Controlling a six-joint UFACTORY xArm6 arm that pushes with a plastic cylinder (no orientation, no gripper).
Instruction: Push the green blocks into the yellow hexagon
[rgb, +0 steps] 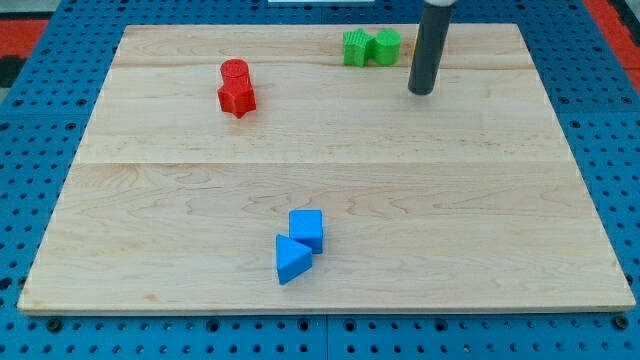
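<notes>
Two green blocks sit side by side near the view's top edge of the wooden board (500, 200). The left green block (356, 47) has a jagged, star-like outline, and the right green block (386, 45) is chunkier. They touch each other. My rod comes down from the view's top just right of them, and my tip (422, 92) rests on the board slightly below and to the right of the right green block, apart from it. I cannot make out a yellow hexagon; the rod covers the spot just right of the green blocks.
A red cylinder (234, 71) touches a red star (237, 98) at the upper left. A blue cube (307, 229) touches a blue triangle (292, 260) at the lower middle. Blue pegboard (30, 120) surrounds the board.
</notes>
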